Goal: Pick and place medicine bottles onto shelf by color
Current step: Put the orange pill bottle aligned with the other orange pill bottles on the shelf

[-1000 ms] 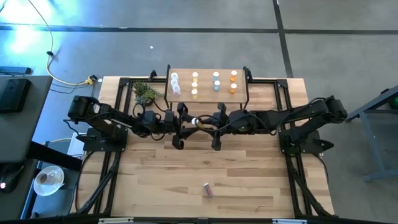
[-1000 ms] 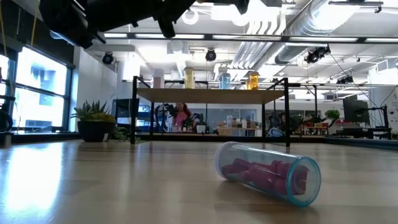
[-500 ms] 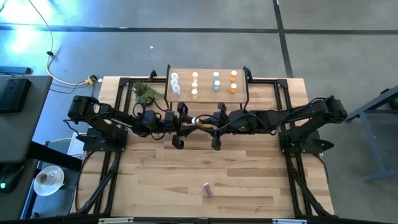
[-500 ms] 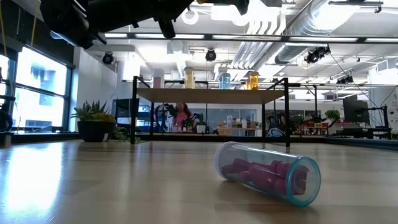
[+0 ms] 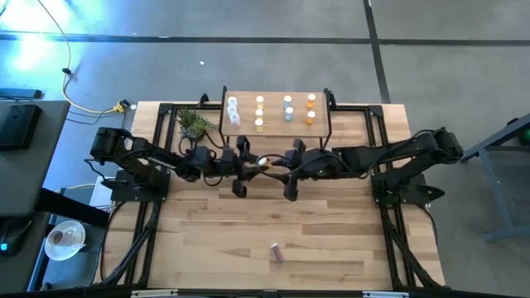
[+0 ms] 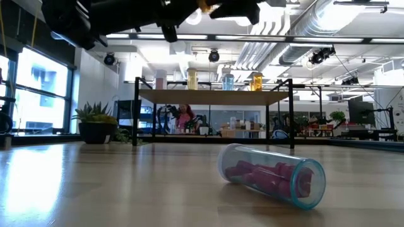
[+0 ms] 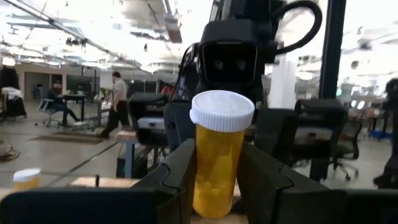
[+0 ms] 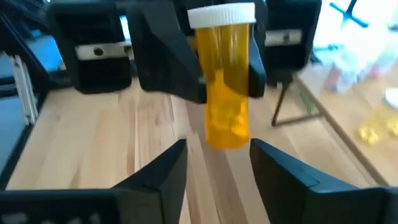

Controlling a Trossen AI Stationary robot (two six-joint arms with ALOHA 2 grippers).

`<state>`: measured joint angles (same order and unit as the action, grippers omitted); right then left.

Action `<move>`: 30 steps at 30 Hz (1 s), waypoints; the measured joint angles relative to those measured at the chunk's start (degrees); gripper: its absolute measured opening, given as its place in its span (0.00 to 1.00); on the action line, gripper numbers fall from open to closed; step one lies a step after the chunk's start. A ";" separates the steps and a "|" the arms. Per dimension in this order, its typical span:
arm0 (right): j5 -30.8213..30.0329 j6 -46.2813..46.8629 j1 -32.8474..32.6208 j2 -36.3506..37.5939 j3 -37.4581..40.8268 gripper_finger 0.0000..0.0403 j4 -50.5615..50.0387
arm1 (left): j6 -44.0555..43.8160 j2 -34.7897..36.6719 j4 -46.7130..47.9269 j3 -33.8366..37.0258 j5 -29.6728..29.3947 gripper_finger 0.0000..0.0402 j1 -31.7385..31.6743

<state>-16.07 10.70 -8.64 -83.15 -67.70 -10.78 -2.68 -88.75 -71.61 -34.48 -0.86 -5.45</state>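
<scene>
A light wood table (image 5: pixel 248 240) stands in an open workshop, the shelf (image 5: pixel 277 116) at its far edge. Mid-table, the left gripper (image 7: pixel 214 165) has its jaws clamped on an orange bottle (image 7: pixel 219 158); the right gripper (image 8: pixel 217 165) faces it, jaws apart, apparently touching nothing.

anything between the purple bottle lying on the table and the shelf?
On the tabletop, nothing: the low view shows bare wood from the lying purple-pill bottle back to the wood-topped, black-legged shelf. Overhead, both arms hang above that stretch.
</scene>
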 joint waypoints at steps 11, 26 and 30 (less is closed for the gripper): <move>-2.50 0.39 3.39 1.53 -5.00 0.46 -18.60 | 0.96 0.02 13.11 0.00 -1.30 0.22 -4.15; 4.18 -9.38 9.92 -1.01 -8.51 0.46 -10.15 | 2.01 0.02 19.21 0.00 -1.29 0.22 -6.10; 4.54 -9.20 10.18 -4.34 -8.35 0.46 -9.35 | 1.94 0.02 19.44 0.00 -1.29 0.22 -6.10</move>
<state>-11.53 1.50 1.54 -87.50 -76.05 -20.12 -0.73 -88.73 -52.17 -34.48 -2.15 -11.55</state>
